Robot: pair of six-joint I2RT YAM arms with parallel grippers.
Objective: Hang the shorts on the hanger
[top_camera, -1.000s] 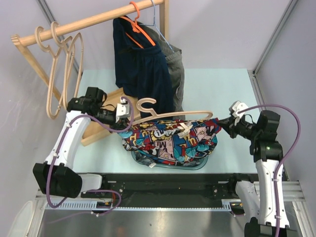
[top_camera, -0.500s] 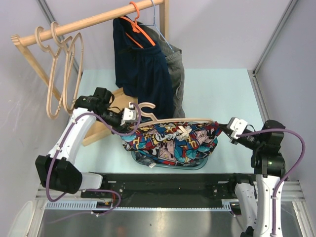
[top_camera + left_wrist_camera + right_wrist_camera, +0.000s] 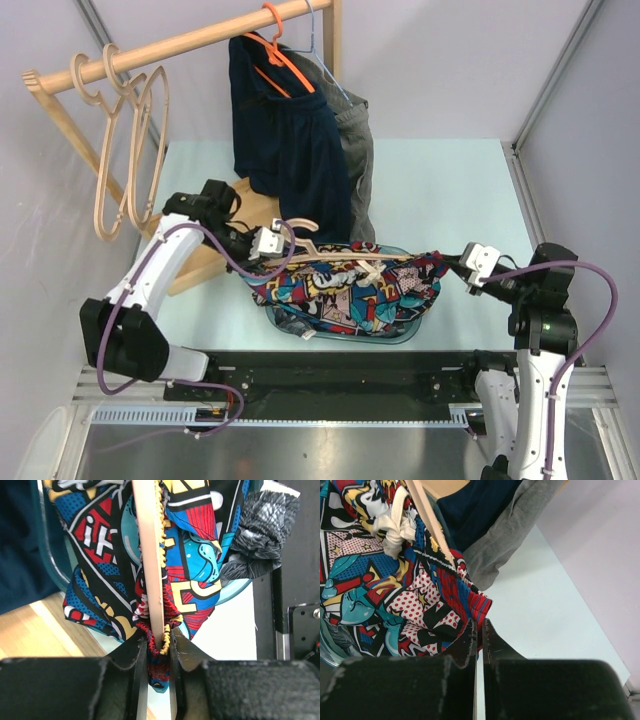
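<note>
The comic-print shorts (image 3: 345, 285) hang over a teal basin at the table's front middle. The beige wooden hanger (image 3: 345, 257) lies across their top, its hook (image 3: 300, 225) at the left. My left gripper (image 3: 270, 243) is shut on the hanger's left end together with the elastic waistband; in the left wrist view the hanger (image 3: 149, 555) runs between the jaws (image 3: 159, 645) with the shorts (image 3: 195, 565) bunched round it. My right gripper (image 3: 462, 265) is shut on the shorts' red hem (image 3: 479, 605) at their right end. The hanger's right arm (image 3: 427, 515) passes over the white drawstring (image 3: 395, 522).
A wooden rail (image 3: 180, 45) at the back holds spare wooden hangers (image 3: 120, 150), a navy garment (image 3: 285, 140) on an orange hanger and a grey cloth (image 3: 355, 150). The teal basin (image 3: 400, 335) also holds dark grey-patterned cloth (image 3: 265, 525). The rack's wooden foot (image 3: 215, 255) lies beside the left arm.
My left gripper has carried the hanger right and down, closer onto the shorts. My right arm turned its gripper a second ago and has since kept its hold.
</note>
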